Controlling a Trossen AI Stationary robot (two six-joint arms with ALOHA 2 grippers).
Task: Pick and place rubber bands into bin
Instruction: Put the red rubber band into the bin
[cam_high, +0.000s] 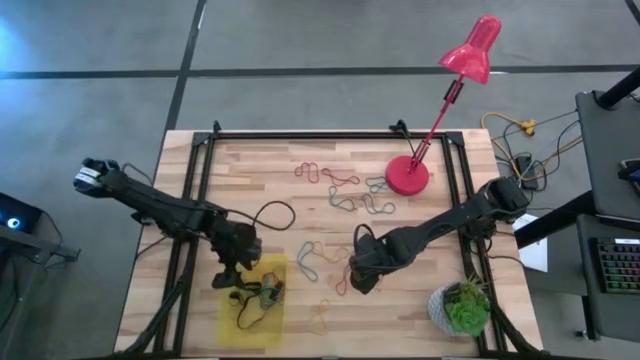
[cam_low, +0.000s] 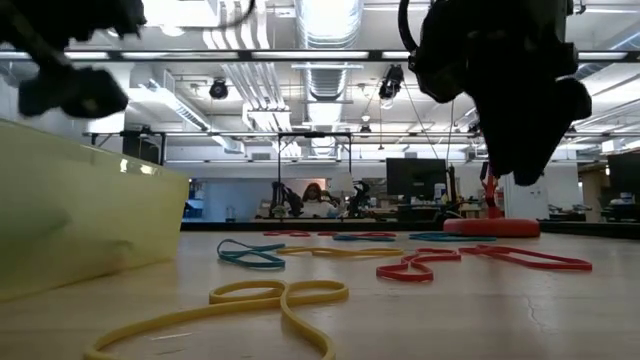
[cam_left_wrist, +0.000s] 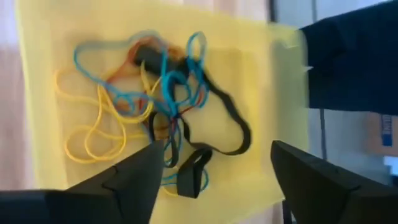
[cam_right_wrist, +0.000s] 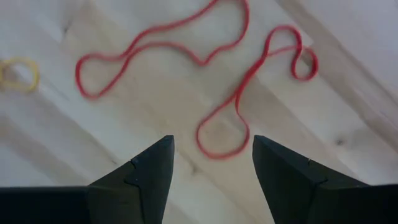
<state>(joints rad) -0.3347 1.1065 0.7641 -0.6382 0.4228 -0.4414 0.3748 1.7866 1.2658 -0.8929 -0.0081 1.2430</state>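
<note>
Left wrist view: the left hand (cam_left_wrist: 211, 180) hangs spread over the translucent yellow plastic bin (cam_left_wrist: 261, 81), bands piled inside. The right hand (cam_right_wrist: 208, 168), also spread, should descend straddling the thin red rubber band (cam_right_wrist: 230, 118) on the wooden surface (cam_right_wrist: 348, 174), then pinch low.

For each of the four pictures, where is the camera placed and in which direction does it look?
High view: above the table, facing straight down; both arms, the bin and the pink lamp show.
Low view: at tabletop height, facing level across the rubber bands into the room; arms hang from above.
Left wrist view: on the left arm, facing down into the bin; open left end effector shows.
Right wrist view: on the right arm, over red bands; open right end effector shows.
Shared: high and left wrist views both show the bin.
</note>
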